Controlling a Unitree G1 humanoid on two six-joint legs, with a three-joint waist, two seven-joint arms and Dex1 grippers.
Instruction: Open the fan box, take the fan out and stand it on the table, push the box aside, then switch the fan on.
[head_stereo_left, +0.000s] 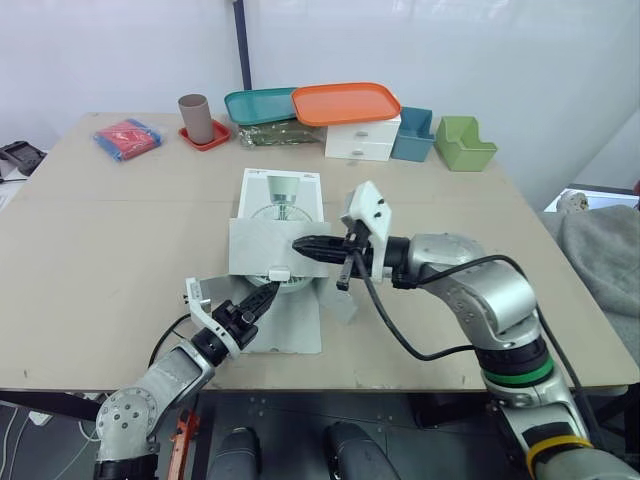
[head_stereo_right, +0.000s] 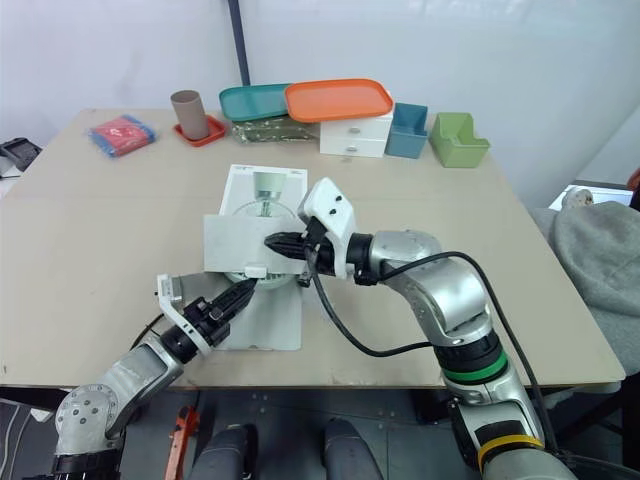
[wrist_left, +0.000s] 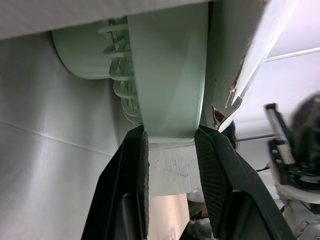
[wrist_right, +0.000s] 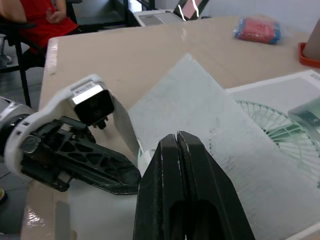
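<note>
The white fan box (head_stereo_left: 283, 195) lies flat at the table's centre, its near end open with a grey flap (head_stereo_left: 262, 245) folded back over its top. The pale green fan (wrist_left: 167, 75) peeks out of that open end. My left gripper (head_stereo_left: 270, 290) reaches in from the near side, its fingers (wrist_left: 137, 180) closed on a flat green part of the fan. My right gripper (head_stereo_left: 300, 244) comes in from the right. It is shut, with nothing between its fingers, and its tips rest over the folded flap (wrist_right: 200, 110). The fan's grille (wrist_right: 270, 125) shows past the flap's edge.
Along the far edge stand a brown cup (head_stereo_left: 196, 118) on a red coaster, a teal tray (head_stereo_left: 258, 104), an orange tray (head_stereo_left: 346, 102) on white drawers (head_stereo_left: 362, 140), a blue bin (head_stereo_left: 413, 134) and a green bin (head_stereo_left: 463, 143). A red packet (head_stereo_left: 127, 138) lies far left.
</note>
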